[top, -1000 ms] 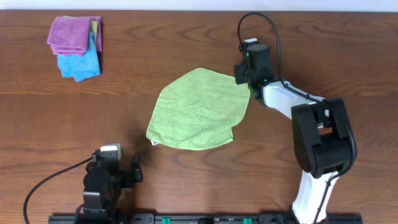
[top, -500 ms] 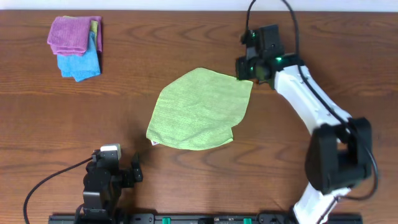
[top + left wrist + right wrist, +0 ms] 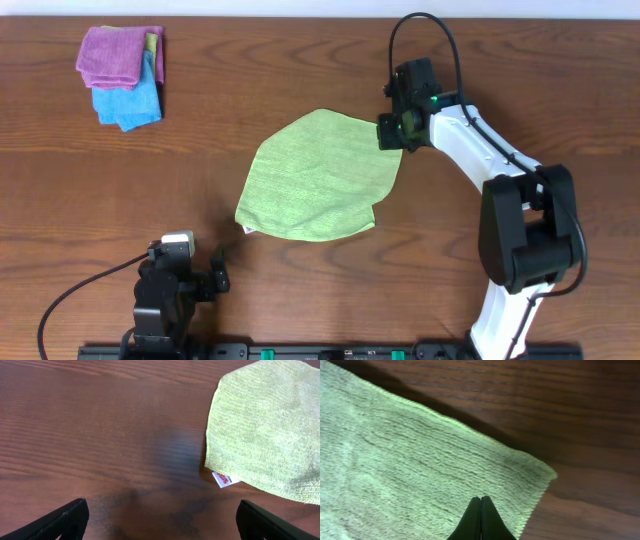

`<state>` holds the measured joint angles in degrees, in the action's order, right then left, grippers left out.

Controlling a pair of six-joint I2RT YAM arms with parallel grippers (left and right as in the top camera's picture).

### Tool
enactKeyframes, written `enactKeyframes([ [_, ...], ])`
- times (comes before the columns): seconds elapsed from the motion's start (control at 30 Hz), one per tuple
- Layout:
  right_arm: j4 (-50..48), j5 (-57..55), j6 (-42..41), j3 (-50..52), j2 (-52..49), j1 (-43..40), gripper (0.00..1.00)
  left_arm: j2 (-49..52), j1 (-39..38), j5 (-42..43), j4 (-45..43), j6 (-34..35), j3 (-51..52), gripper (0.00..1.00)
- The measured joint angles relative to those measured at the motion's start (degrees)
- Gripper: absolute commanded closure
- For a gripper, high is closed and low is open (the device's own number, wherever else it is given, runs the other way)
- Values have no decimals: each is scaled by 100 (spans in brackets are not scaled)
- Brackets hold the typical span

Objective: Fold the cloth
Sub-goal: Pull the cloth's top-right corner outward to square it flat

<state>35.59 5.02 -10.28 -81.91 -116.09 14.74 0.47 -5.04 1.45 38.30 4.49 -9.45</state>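
The cloth (image 3: 315, 180) lies spread flat near the middle of the wooden table (image 3: 300, 70), with a small white tag (image 3: 222, 479) at its near-left corner; the tag bears red print too small to read. The right gripper (image 3: 481, 510) sits over the cloth's far-right corner, fingertips pressed together, and no fabric is visibly pinched between them. The left gripper (image 3: 162, 515) rests at the table's near edge, well apart from the cloth, fingers spread wide and holding nothing.
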Motion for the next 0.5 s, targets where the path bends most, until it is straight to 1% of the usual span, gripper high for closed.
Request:
enactKeyframes([
  [0.5,24,-385,0,-7,-444,0,99,0,-2,0,0,0,0,5],
])
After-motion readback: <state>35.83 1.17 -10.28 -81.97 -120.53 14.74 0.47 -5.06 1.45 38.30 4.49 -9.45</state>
